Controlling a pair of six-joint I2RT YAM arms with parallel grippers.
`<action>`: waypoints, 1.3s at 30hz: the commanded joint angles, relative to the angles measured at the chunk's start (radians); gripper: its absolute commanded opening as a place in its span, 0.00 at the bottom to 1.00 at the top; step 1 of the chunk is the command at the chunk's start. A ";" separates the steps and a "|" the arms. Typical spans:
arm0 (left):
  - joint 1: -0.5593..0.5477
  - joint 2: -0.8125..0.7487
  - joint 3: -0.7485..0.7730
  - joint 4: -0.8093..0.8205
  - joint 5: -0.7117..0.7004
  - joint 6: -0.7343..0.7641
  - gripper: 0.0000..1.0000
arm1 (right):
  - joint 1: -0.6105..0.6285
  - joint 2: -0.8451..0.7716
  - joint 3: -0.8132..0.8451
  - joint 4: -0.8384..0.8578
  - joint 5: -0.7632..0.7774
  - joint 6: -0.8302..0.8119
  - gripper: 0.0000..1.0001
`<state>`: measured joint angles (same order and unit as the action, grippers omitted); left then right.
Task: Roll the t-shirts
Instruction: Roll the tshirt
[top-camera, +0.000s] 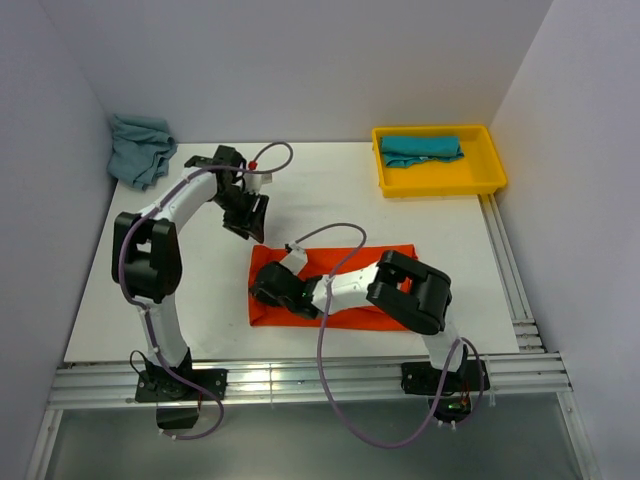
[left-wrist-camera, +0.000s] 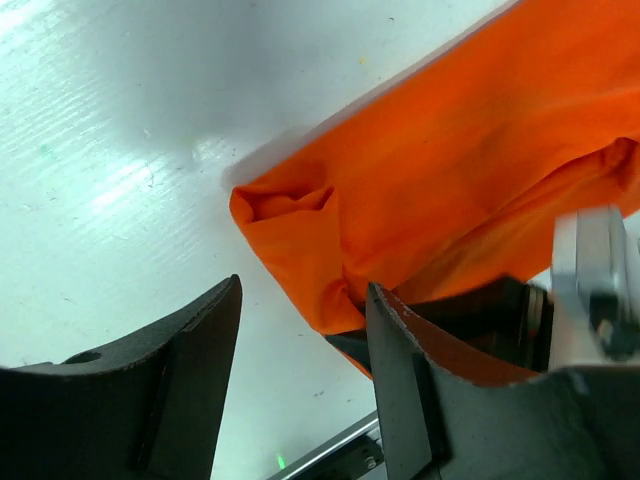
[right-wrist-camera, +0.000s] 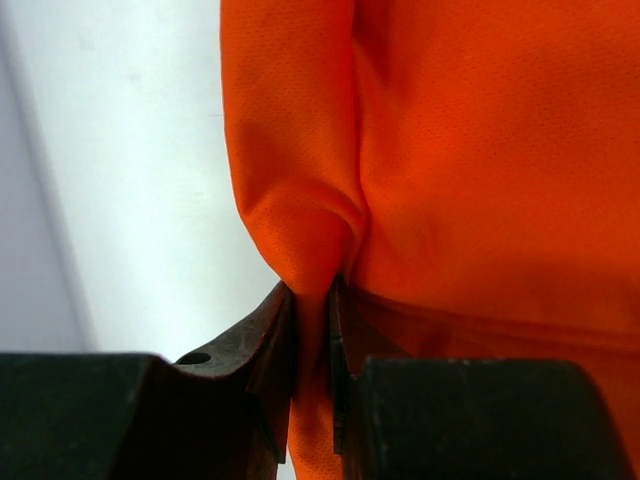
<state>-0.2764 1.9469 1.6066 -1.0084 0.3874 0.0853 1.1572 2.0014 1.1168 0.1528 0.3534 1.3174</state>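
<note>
The orange-red t-shirt (top-camera: 345, 262) lies folded into a long strip on the white table, in the middle. My right gripper (top-camera: 268, 288) is at its left end and is shut on a fold of the cloth (right-wrist-camera: 300, 230). My left gripper (top-camera: 250, 222) hangs open and empty just above and left of the strip's far left corner (left-wrist-camera: 290, 215); bare table shows between its fingers (left-wrist-camera: 190, 350). A teal t-shirt (top-camera: 421, 149) lies folded in the yellow tray. A grey-blue one (top-camera: 140, 148) lies crumpled at the back left.
The yellow tray (top-camera: 440, 180) stands at the back right. Grey walls close in the left, back and right sides. A metal rail (top-camera: 300, 385) runs along the near edge, with both arm bases on it.
</note>
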 joint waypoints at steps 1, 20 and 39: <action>0.042 -0.074 -0.042 -0.042 0.122 0.059 0.58 | -0.024 -0.009 -0.157 0.333 -0.152 0.055 0.09; 0.118 -0.028 -0.421 0.287 0.283 0.062 0.56 | -0.060 0.172 -0.419 1.048 -0.263 0.350 0.07; 0.060 -0.037 -0.382 0.274 0.012 -0.065 0.19 | 0.004 -0.079 -0.224 0.182 -0.127 0.138 0.57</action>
<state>-0.2035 1.9305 1.2179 -0.7673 0.5274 0.0154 1.1355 1.9671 0.8555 0.6025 0.1715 1.5150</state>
